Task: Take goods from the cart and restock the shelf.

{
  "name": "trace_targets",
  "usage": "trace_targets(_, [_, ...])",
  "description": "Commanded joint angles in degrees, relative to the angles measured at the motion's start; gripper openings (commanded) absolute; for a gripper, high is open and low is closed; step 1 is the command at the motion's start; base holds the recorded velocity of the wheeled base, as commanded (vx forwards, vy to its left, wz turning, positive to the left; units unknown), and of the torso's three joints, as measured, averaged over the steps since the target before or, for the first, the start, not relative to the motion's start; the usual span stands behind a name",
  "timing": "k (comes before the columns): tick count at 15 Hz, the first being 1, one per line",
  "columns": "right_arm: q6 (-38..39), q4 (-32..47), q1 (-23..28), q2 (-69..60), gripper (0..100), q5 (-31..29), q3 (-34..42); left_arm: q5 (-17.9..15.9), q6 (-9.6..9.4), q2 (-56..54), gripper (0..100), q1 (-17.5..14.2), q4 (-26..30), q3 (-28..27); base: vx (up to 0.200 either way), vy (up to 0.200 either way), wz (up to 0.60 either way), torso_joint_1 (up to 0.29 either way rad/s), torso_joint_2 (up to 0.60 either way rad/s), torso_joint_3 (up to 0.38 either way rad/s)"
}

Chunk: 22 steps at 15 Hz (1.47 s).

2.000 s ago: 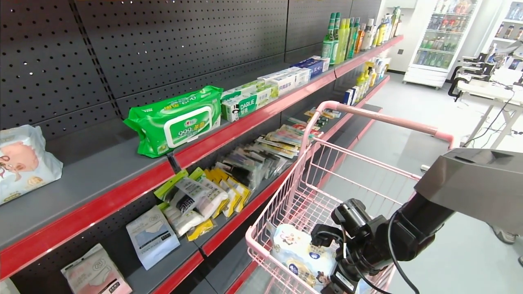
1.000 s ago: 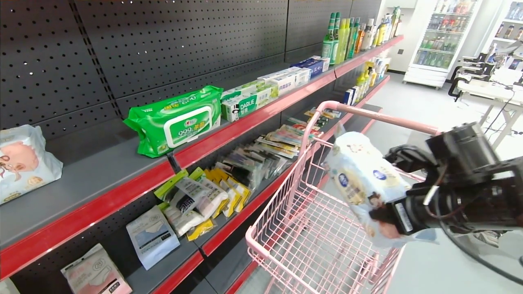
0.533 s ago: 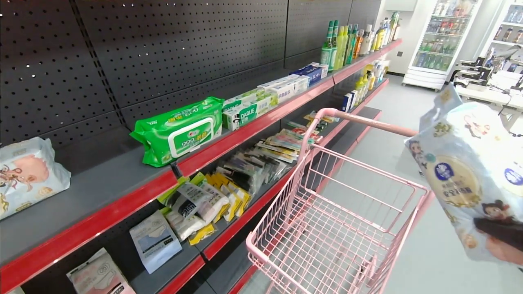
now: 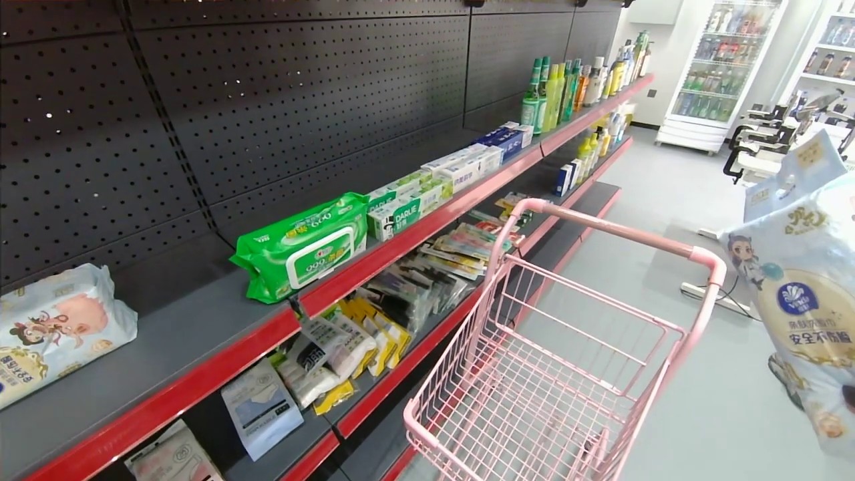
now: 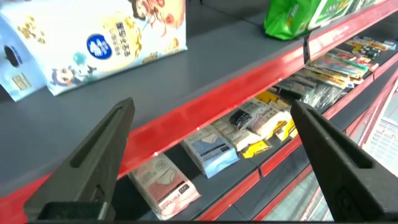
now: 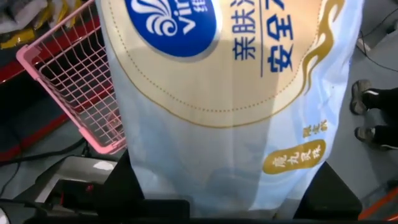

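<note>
A pale blue tissue pack [image 4: 808, 294] with cartoon print hangs in the air to the right of the pink cart [image 4: 554, 374], well above its rim. My right gripper [image 6: 227, 205] is shut on the tissue pack [image 6: 230, 106], with a dark finger on each side of its lower end. The cart's basket holds nothing. On the top shelf [image 4: 180, 334] a matching pack [image 4: 53, 341] lies at the left, and a green wipes pack [image 4: 304, 244] lies further right. My left gripper [image 5: 214, 168] stands open in front of that shelf, below the matching pack [image 5: 106, 43].
Toothpaste boxes [image 4: 407, 204] and bottles [image 4: 554, 87] continue along the top shelf. The lower shelf [image 4: 374, 394] holds several small packets. A bare stretch of grey shelf lies between the two packs. A drinks fridge [image 4: 708, 73] stands at the far end.
My right gripper has lifted the tissue pack out of the cart, up and to the right. The head camera has shifted, so the shelf and cart sit lower in the picture.
</note>
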<state>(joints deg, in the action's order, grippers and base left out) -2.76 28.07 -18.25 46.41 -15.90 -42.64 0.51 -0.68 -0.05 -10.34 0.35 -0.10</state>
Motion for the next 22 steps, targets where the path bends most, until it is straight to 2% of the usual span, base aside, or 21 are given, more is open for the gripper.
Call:
trace_targets(1, [-0.5,-0.13,0.06,0.08,0,-0.01,-0.07,0.02,-0.02,0.05,100,-0.03,0.0,0.01,0.0,0.0,0.0,0.159,-0.37,-0.217])
trace_targets(15, [-0.67,-0.57,-0.12,2.98,0,3.06,0.02,-0.07,-0.02,0.05,100,-0.03,0.0,0.01,0.0,0.0,0.0,0.157,-0.35,-0.195])
trace_targets(22, [-0.85,-0.57,0.76,4.13,0,3.33,0.46,-0.07,-0.02,0.05,100,-0.03,0.0,0.01,0.0,0.0,0.09,0.066,-0.14,-0.073])
